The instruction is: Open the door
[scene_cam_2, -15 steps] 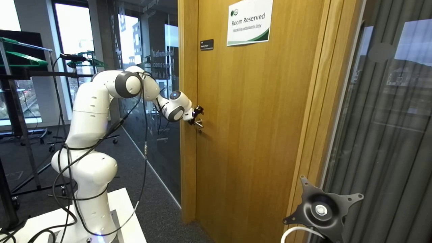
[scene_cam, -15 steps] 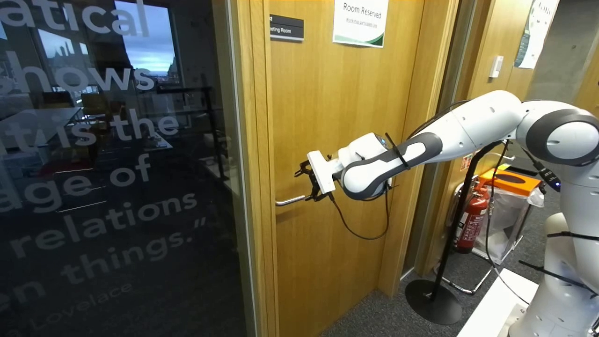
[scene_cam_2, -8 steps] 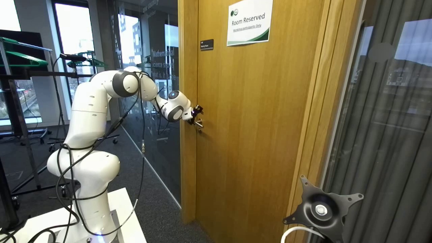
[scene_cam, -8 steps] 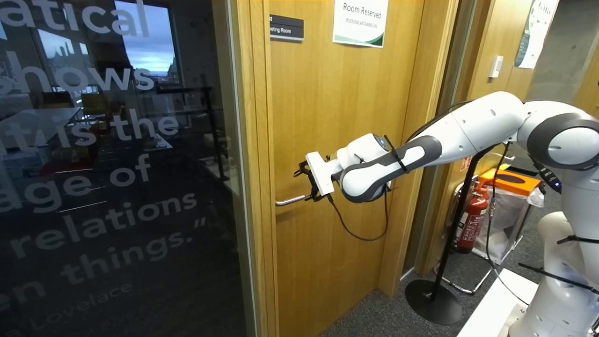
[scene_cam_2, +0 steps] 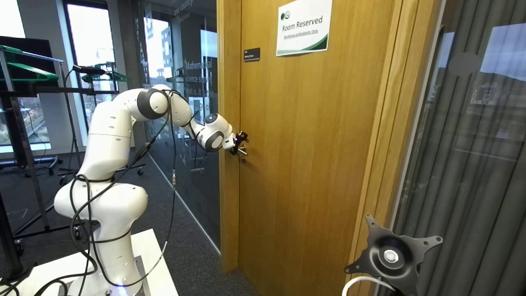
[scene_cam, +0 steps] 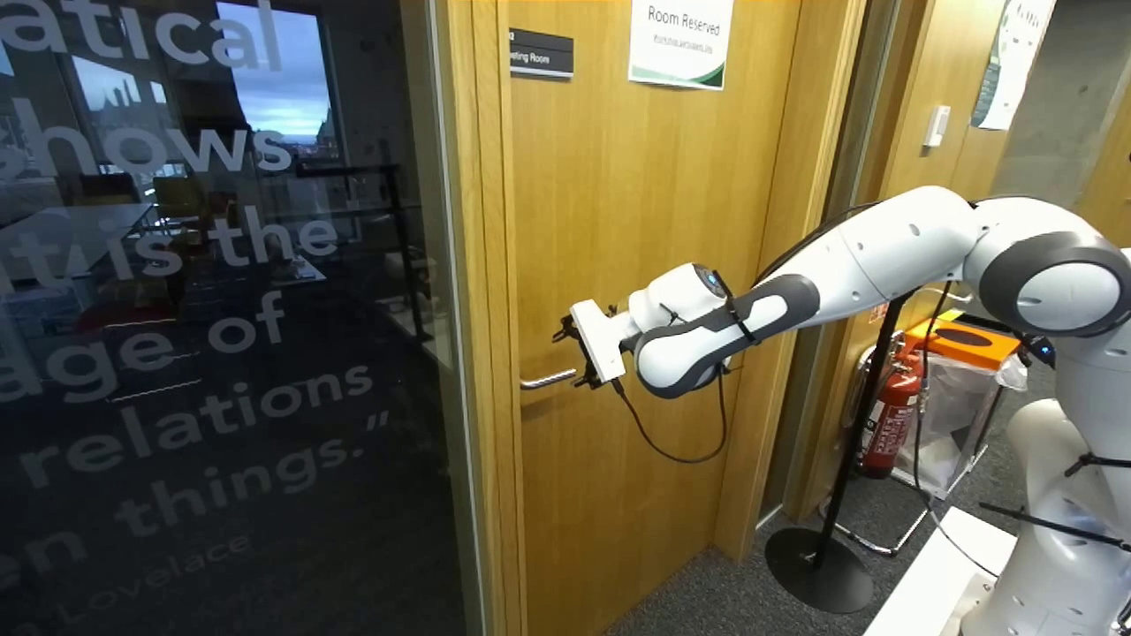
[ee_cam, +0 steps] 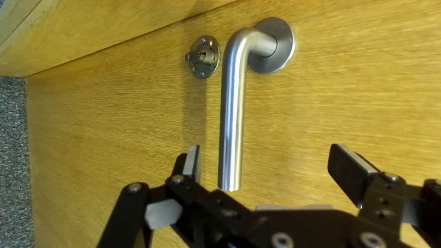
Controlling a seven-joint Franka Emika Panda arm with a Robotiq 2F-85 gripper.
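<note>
I am in an office or similar work building: the wooden door (scene_cam_2: 304, 156) before me bears a plaque (scene_cam: 542, 55) on which I read "eting Room" and a paper sign (scene_cam_2: 303, 28) saying "Room Reserved". Beside it a glass partition (scene_cam: 194, 300) carries white lettering (scene_cam: 181, 431) in both exterior views. I see grey carpet (scene_cam_2: 199, 263) below, and a red fire extinguisher (scene_cam: 891, 420) near an orange-lidded waste bin (scene_cam: 959, 397).

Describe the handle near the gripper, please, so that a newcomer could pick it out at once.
Find the tall wooden door with the "Room Reserved" sign. Well below its small dark plaque, near the open gripper, juts the handle. It is a long, bent silver bar, unlike the stubby round lock below it.
</note>
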